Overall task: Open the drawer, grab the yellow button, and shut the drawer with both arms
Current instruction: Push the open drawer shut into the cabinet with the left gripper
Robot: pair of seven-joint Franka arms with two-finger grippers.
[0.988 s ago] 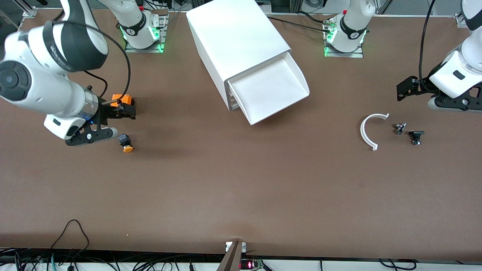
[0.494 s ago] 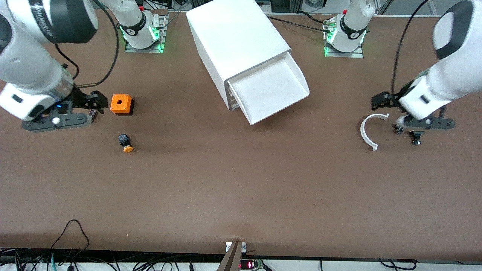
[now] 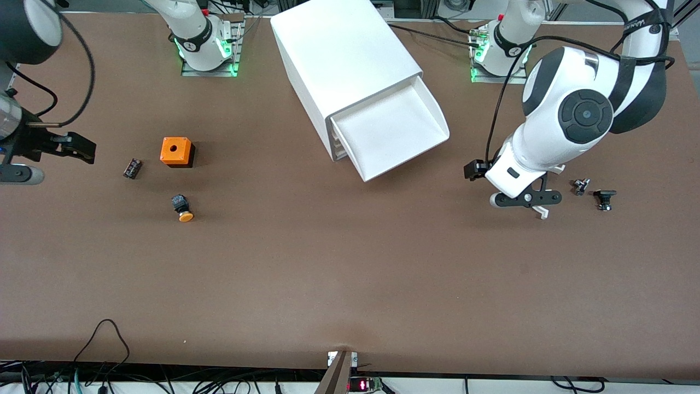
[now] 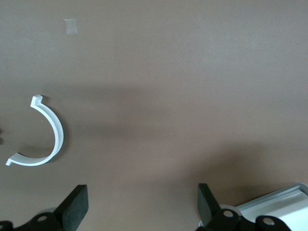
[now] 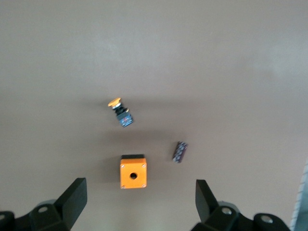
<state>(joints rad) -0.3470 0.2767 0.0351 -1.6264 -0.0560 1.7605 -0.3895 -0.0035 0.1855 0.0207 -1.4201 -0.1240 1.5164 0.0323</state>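
The drawer point(image 3: 432, 112), top one of the white cabinet point(image 3: 344, 54), stands pulled out with nothing in it; its corner point(image 4: 284, 202) shows in the left wrist view. The button point(image 3: 185, 210) point(image 5: 120, 111) lies on its side on the table toward the right arm's end, nearer the front camera than the orange cube point(image 3: 176, 151) point(image 5: 133, 173). My right gripper point(image 3: 82, 149) point(image 5: 139, 197) hangs open and empty at that end of the table, apart from the cube. My left gripper point(image 3: 478, 175) point(image 4: 142, 204) is open and empty over bare table between the drawer and a white arc point(image 4: 48, 139).
A small flat black block point(image 3: 132, 168) point(image 5: 180, 151) lies beside the orange cube. The white arc point(image 3: 541, 212) is mostly hidden under the left hand. Two small dark parts point(image 3: 581, 186) point(image 3: 604, 198) lie toward the left arm's end. Cables run along the table's front edge.
The right gripper has drawn back from the orange cube toward its end of the table. The left arm has swung in over the white arc toward the open drawer. Both stayed open.
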